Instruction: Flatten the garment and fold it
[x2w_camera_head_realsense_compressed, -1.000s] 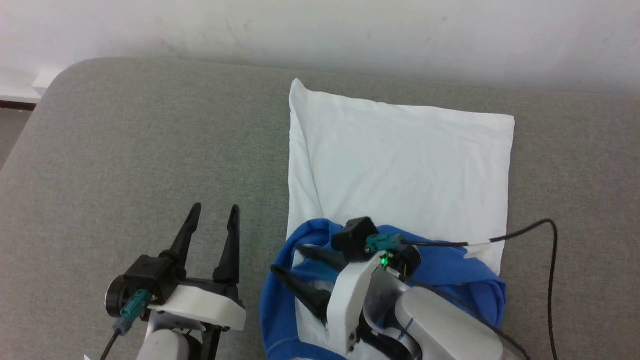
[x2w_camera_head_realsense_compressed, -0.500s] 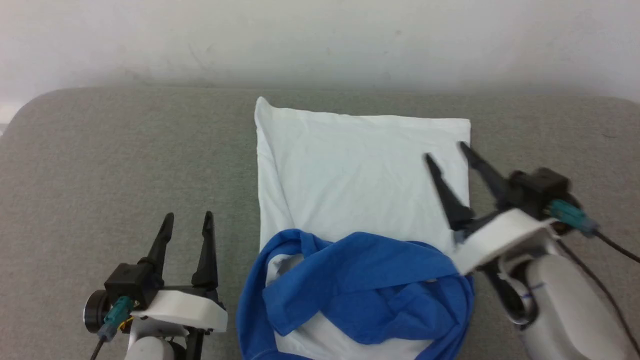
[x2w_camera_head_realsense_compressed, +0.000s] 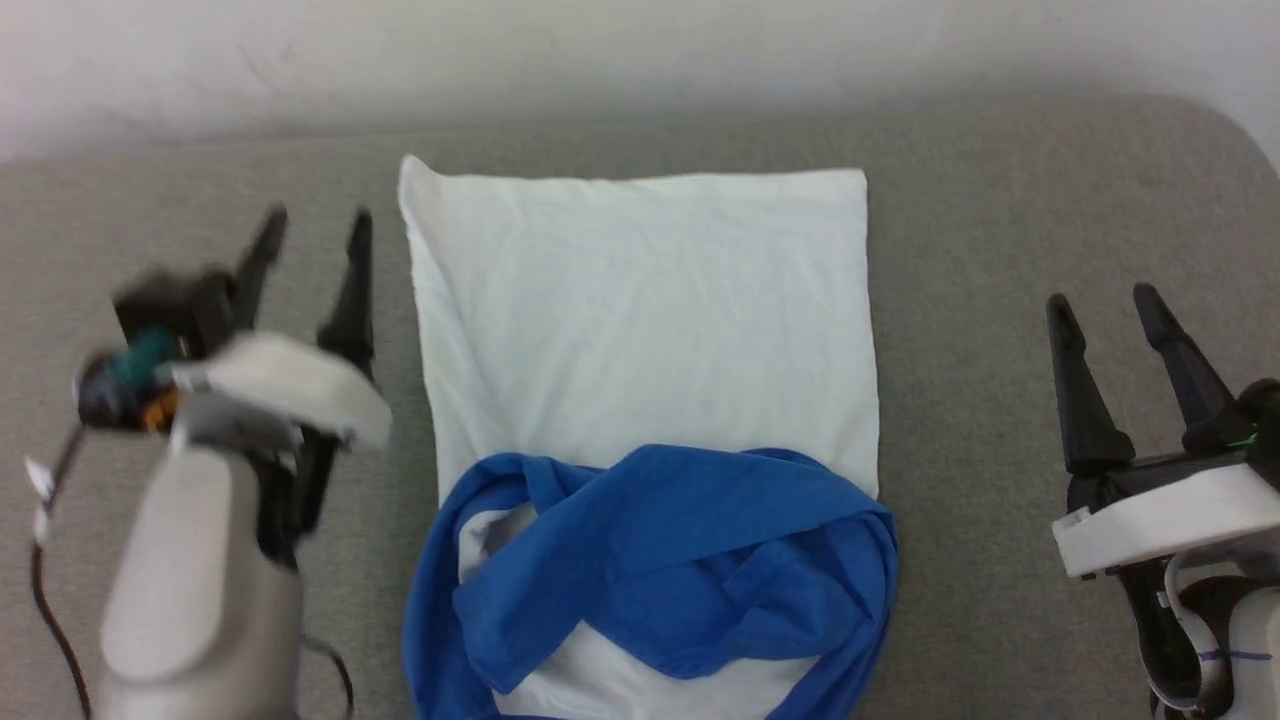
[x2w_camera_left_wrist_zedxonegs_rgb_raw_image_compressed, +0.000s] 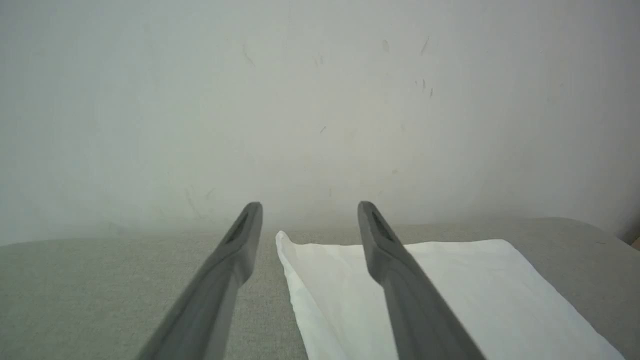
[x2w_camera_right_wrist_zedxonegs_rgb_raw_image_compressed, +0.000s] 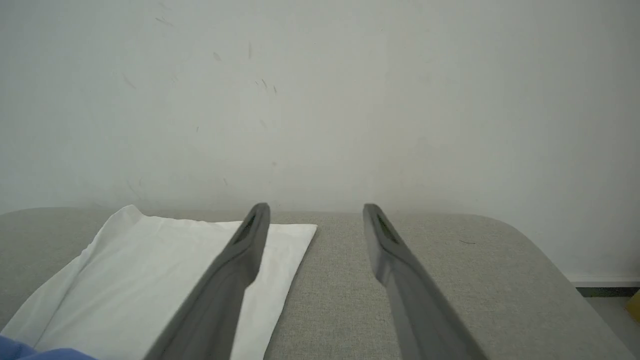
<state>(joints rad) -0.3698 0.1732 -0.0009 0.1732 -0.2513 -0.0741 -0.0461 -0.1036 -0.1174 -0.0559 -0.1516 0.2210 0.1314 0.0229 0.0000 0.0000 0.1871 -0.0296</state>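
Note:
The garment (x2w_camera_head_realsense_compressed: 640, 330) lies in the middle of the grey surface, its white body spread flat toward the wall. Its blue sleeves and shoulders (x2w_camera_head_realsense_compressed: 660, 570) are bunched and folded over the near end. The white body also appears in the left wrist view (x2w_camera_left_wrist_zedxonegs_rgb_raw_image_compressed: 450, 295) and the right wrist view (x2w_camera_right_wrist_zedxonegs_rgb_raw_image_compressed: 150, 280). My left gripper (x2w_camera_head_realsense_compressed: 315, 225) hovers open just left of the garment's far left part, blurred, nothing between its fingers. Well to the right of the garment, my right gripper (x2w_camera_head_realsense_compressed: 1100, 300) stands open and empty.
The grey padded surface (x2w_camera_head_realsense_compressed: 1000, 250) runs up to a pale wall (x2w_camera_head_realsense_compressed: 640, 50) at the back. Its rounded right corner (x2w_camera_right_wrist_zedxonegs_rgb_raw_image_compressed: 520, 235) drops to a floor strip. Bare grey surface lies on both sides of the garment.
My right gripper has let go of the blue part, opened and swung out to the right of the garment. My left gripper has moved up along the left side. The camera has shifted too.

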